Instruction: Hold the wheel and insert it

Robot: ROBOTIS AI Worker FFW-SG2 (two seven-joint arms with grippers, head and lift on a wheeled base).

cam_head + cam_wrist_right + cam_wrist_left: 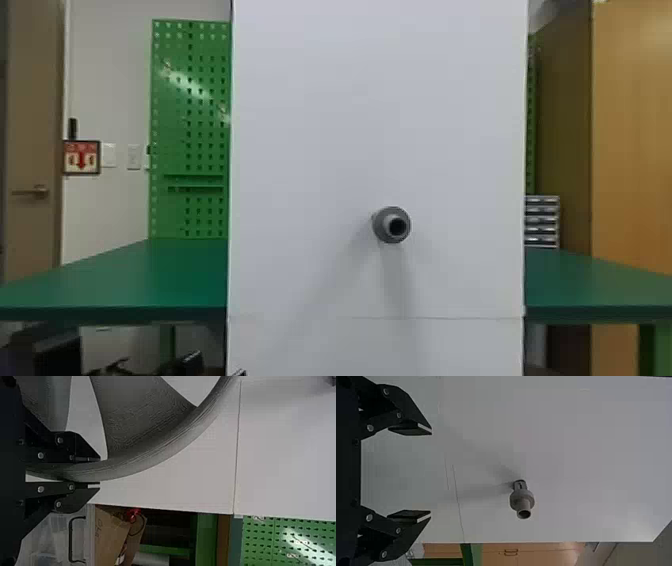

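A grey hub with a hollow round end (392, 225) juts out of the white upright panel (310, 125) in the head view; the left wrist view has the same hub (522, 500) beyond the fingertips. Dark parts of my left gripper (187, 362) show low at the left in the head view. In its own wrist view the left gripper (431, 473) is open, nothing between its fingers. My right gripper (99, 472) is shut on the rim of the grey wheel (158, 453), one finger on each side. Broad spokes run inward from that rim, in front of the white surface.
Green tabletops (125, 280) extend on both sides of the panel, with a green pegboard (190, 125) behind at the left. A small drawer unit (542, 220) stands at the right. The right wrist view includes a cardboard box (111, 534) and a clear bin (57, 538).
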